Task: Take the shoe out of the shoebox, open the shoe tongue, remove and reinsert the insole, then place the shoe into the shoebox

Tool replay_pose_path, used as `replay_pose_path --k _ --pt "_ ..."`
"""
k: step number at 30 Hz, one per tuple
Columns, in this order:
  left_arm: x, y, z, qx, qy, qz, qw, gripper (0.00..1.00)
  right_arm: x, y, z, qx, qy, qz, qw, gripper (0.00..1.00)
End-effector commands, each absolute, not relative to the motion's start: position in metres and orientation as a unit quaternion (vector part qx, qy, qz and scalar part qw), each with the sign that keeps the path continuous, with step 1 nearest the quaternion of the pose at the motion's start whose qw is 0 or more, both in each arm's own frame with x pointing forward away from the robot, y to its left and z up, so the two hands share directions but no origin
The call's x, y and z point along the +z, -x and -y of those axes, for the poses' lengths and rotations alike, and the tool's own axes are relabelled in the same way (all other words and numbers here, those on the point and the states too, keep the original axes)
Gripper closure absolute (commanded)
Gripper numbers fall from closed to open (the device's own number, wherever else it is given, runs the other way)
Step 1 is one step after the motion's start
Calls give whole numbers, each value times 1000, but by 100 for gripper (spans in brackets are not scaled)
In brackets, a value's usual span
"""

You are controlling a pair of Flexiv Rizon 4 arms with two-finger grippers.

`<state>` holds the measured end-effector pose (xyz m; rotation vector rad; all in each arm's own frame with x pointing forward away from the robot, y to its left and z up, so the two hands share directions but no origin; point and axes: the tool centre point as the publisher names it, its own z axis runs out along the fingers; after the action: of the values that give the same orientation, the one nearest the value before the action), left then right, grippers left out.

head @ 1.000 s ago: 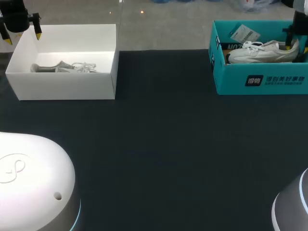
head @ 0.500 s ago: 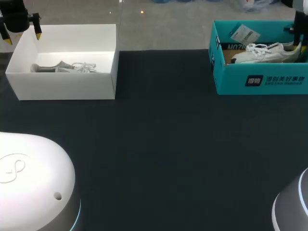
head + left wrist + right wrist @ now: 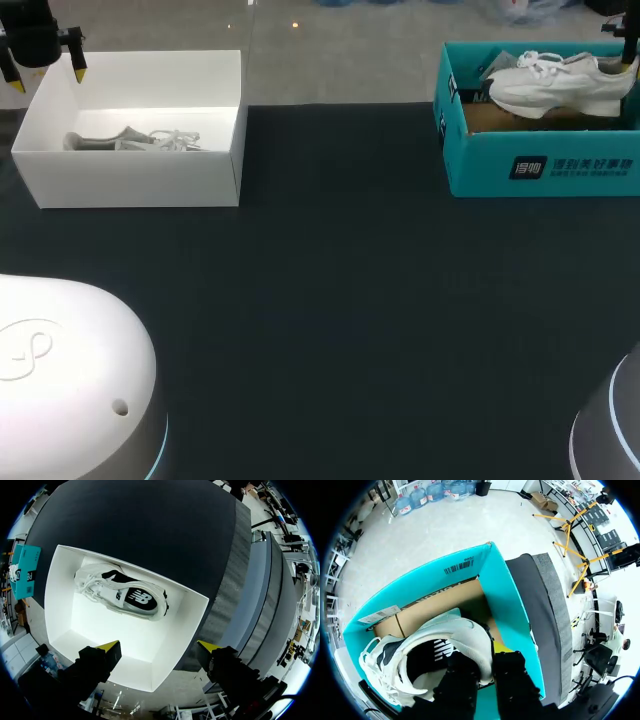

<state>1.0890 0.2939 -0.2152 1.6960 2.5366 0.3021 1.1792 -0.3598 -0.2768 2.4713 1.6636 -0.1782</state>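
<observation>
At the frame's upper right, the right end effector (image 3: 487,672), clamped on the shoe's (image 3: 555,85) heel, has raised it a little inside the teal box (image 3: 540,165), so removal is under way.

White shoe (image 3: 422,639) in pincer (image 3: 487,666), in shoebox (image 3: 506,596)

Dark table (image 3: 330,300) — white box (image 3: 130,182), teal shoebox (image 3: 480,168).

right gripper (image 3: 628,62) cut off by the head view's edge, its fingertips (image 3: 501,645) mostly hidden by the white shoe's (image 3: 445,630) heel
</observation>
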Motion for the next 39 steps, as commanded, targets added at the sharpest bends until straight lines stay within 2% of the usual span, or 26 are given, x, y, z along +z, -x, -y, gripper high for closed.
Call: replay_pose_path --k 1,15,20,39 --pt "-215 -1087 -294 100 -552 -827 38 0 -229 -1180 360 -98 -822 -561 25 100" --pt "-215 -1087 -294 100 -552 -827 38 0 -160 -1167 353 -90 -794 -597 74 100" --pt "-215 -1087 -294 100 -552 -827 38 0 -152 -1158 349 -87 -786 -605 92 100" --pt "-215 -1087 -294 100 -552 -827 38 0 -139 -1150 348 -69 -785 -608 97 100"
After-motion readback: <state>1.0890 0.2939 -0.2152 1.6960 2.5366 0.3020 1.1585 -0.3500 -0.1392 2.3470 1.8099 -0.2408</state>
